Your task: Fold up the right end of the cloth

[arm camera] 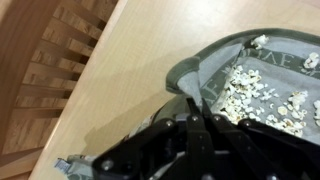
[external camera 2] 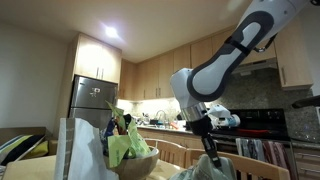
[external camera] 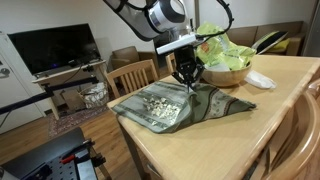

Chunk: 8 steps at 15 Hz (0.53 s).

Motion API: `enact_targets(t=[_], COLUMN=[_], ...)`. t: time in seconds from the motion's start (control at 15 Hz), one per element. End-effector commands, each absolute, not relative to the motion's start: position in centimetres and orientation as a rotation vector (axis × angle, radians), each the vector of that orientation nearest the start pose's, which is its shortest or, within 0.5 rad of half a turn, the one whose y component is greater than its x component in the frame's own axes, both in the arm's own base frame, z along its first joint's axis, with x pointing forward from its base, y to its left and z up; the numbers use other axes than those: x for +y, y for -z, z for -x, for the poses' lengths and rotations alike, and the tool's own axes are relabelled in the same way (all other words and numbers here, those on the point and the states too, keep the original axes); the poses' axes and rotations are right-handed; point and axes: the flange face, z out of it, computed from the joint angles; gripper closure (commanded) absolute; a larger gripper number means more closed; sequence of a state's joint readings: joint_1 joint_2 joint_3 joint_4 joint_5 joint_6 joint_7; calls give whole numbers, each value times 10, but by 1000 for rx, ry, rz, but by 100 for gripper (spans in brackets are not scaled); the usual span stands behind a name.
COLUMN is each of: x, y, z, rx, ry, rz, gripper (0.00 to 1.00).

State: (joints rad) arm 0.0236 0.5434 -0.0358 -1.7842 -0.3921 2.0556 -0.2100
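Note:
The cloth (external camera: 165, 108) is grey-green with loose popcorn on it and lies on the wooden table (external camera: 230, 140). My gripper (external camera: 186, 78) stands over its far edge, next to the bowl. In the wrist view the fingers (arm camera: 186, 97) are shut on a raised fold of the cloth's edge (arm camera: 205, 68), and the popcorn (arm camera: 262, 92) lies beyond it. In an exterior view the gripper (external camera 2: 209, 149) points down onto bunched cloth (external camera 2: 212, 170).
A wooden bowl of green snack bags (external camera: 222, 62) stands just behind the gripper, with a white crumpled napkin (external camera: 259, 79) beside it. A wooden chair (external camera: 132, 76) stands at the table's edge, and chair slats (arm camera: 60, 60) show below the table edge in the wrist view.

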Motion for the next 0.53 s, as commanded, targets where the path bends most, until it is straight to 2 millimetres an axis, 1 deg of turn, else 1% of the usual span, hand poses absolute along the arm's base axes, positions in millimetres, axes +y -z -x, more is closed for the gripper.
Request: enact_targets(t=[0.0, 0.27, 0.33, 0.47], x=[-26, -26, -27, -19], y=[-235, -235, -235, -239], z=[-629, -629, -629, -630], rx=[-733, -732, -721, -748], ry=[-526, -525, -532, -511], rz=[3326, 3326, 3341, 3345], gripper=[97, 97, 99, 99])
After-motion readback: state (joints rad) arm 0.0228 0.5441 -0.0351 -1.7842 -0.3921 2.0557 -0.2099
